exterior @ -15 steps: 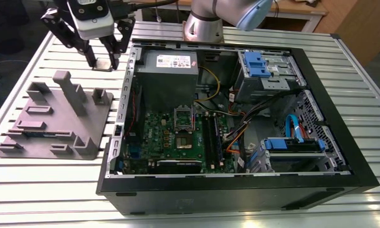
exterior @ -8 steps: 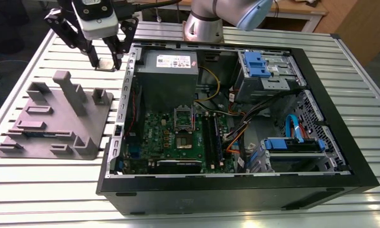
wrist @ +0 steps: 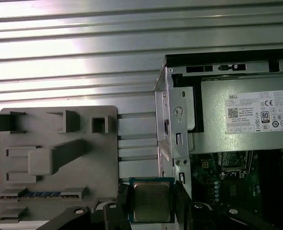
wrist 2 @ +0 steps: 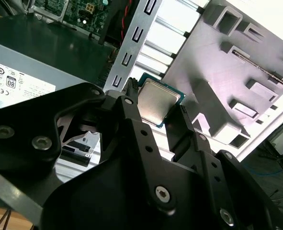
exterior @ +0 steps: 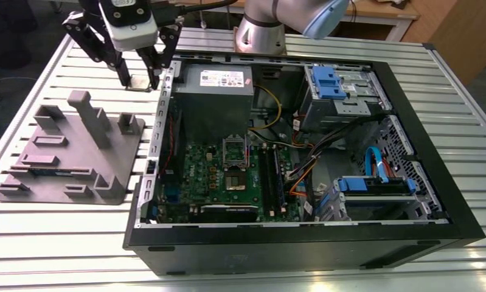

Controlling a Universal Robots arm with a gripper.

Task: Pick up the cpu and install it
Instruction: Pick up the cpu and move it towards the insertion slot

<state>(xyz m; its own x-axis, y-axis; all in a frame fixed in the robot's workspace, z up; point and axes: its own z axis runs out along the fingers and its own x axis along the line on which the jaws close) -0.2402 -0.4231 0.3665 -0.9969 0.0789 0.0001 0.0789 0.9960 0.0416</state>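
Our gripper (exterior: 140,81) pinches the cpu (wrist: 152,201) by its edges, flat, which we think guards its faces. It hangs above the table (exterior: 56,237), between the grey tray (exterior: 123,146) and the computer case (exterior: 308,243).

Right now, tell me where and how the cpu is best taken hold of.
By two opposite edges of the cpu, coming square to its metal top, as the gripper holds it between its jaws. It is a thin flat square, so only the edges offer parallel faces.
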